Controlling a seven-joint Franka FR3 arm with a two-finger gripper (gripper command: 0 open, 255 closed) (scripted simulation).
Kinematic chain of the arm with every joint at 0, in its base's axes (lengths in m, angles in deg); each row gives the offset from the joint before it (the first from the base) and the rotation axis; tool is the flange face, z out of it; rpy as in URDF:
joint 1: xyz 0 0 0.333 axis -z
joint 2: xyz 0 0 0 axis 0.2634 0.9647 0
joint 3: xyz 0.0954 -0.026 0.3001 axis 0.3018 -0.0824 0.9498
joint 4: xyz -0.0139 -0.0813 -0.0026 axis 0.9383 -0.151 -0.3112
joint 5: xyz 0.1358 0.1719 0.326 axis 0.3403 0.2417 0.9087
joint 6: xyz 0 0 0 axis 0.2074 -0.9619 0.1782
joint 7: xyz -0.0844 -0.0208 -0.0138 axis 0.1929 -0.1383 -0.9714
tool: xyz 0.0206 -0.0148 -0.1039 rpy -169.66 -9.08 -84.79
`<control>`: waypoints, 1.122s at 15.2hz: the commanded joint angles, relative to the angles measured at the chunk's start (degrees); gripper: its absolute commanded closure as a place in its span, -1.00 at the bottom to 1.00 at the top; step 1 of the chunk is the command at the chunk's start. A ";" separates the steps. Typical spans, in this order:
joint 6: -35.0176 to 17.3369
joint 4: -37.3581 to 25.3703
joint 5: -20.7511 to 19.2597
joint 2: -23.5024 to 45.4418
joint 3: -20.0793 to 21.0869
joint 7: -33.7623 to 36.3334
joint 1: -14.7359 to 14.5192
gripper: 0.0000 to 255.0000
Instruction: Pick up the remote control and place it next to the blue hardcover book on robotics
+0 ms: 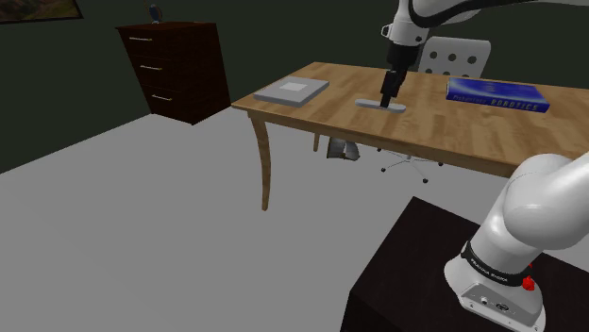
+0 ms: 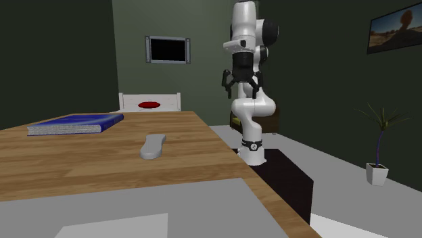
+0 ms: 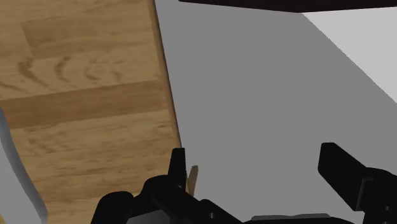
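A grey remote control (image 1: 380, 106) (image 2: 153, 145) lies flat in the middle of the wooden table (image 1: 453, 137) (image 2: 74, 165). The blue hardcover book (image 1: 497, 94) (image 2: 78, 124) lies farther along the table, toward the shoulder view's right. My black gripper (image 1: 386, 97) (image 2: 243, 88) (image 3: 261, 172) hangs open, well above table height, with nothing between its fingers. The second exterior view puts it out past the table's edge, on the stand's side. In the wrist view it looks down on the table edge (image 3: 168, 95) and grey floor, with the remote (image 3: 14, 168) off to one side.
A flat grey slab (image 1: 292, 91) (image 2: 101, 213) lies at the table's end, away from the book. A white chair (image 1: 455, 57) stands behind the table. A dark dresser (image 1: 176, 71) is against the wall. A potted plant (image 2: 379, 145) stands on the floor. The dark stand (image 1: 415, 278) is beside the table.
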 commanded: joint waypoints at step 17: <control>-6.13 -25.80 8.08 35.56 -15.87 -26.35 4.48 -1.00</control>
